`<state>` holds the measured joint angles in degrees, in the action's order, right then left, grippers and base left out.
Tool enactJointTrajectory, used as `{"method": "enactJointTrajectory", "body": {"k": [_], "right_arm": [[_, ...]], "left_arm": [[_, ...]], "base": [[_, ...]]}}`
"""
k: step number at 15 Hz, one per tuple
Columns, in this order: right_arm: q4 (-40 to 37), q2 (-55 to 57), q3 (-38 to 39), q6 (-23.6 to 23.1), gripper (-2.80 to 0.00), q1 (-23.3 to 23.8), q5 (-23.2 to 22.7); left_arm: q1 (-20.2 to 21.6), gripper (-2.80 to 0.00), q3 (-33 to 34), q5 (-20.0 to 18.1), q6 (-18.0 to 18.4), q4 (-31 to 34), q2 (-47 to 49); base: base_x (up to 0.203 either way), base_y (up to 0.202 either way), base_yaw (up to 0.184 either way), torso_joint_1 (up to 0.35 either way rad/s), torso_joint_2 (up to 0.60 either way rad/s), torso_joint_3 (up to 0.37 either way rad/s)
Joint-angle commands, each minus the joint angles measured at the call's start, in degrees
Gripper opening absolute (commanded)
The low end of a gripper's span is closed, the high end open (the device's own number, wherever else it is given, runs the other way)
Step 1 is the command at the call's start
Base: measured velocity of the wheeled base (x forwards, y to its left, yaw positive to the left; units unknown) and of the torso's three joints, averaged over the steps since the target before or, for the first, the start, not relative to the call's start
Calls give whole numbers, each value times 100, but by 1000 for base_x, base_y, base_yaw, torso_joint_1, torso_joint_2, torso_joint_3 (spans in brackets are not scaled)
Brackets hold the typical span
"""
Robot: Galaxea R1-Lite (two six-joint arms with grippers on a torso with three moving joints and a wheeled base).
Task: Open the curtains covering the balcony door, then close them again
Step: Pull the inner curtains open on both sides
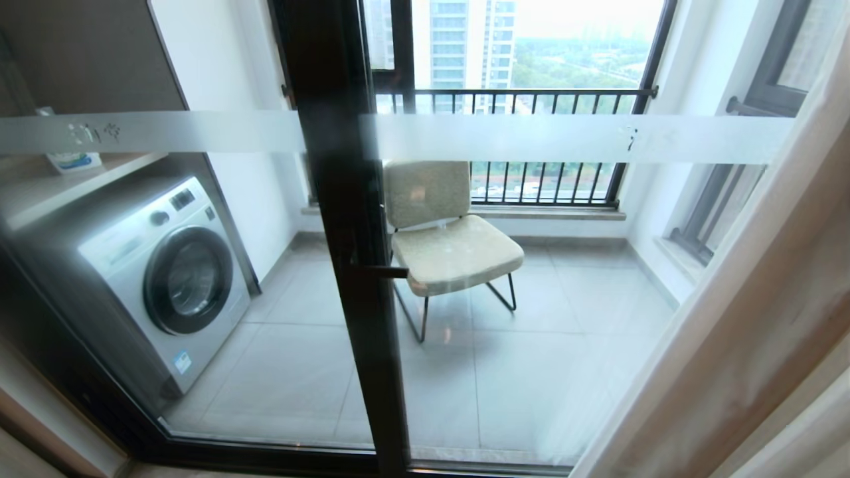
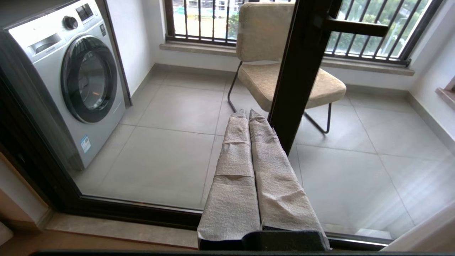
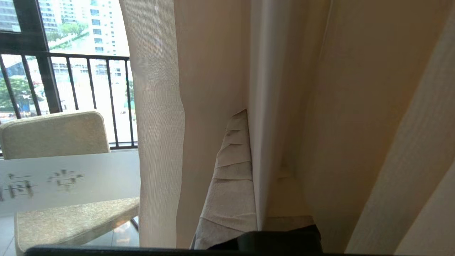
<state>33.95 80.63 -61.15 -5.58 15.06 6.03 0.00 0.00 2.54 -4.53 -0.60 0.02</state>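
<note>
Clear glossy glass in the balcony door [image 1: 531,318], framed in smooth black metal with a slight sheen, crossed by a matt frosted band [image 1: 571,138]. Curtains [image 3: 355,106] of thick, finely woven cream-beige cloth, matt; alongside, a thin see-through sheer [image 3: 160,124] with a visible mesh weave. Left gripper [image 2: 247,114] fingers wrapped in crinkled, rough grey-beige fabric tape; same wrapping on the right gripper [image 3: 240,121]. Chair [image 1: 445,232] upholstered in nubby, coarse beige cloth on thin black metal legs. Washing machine [image 1: 159,265] in smooth silver-grey satin casing with a glossy dark door. Floor tiles [image 2: 170,156] pale grey, smooth, faintly reflective. Railing bars [image 1: 531,99] of matt black metal.
</note>
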Motion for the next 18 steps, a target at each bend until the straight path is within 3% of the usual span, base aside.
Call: {"method": "enactJointTrajectory", "body": {"k": [1,18], "right_arm": [[6,-21,32,-13,-280,68,4],[15,-38,76,13,-280,155,4]], "left_arm": [[0,-280,0,1,-4,-2,6],[0,-280,0,1,-4,-2,6]], "base": [[0,-189,1,1,7,0],[0,-191,1,3,2,2]]}}
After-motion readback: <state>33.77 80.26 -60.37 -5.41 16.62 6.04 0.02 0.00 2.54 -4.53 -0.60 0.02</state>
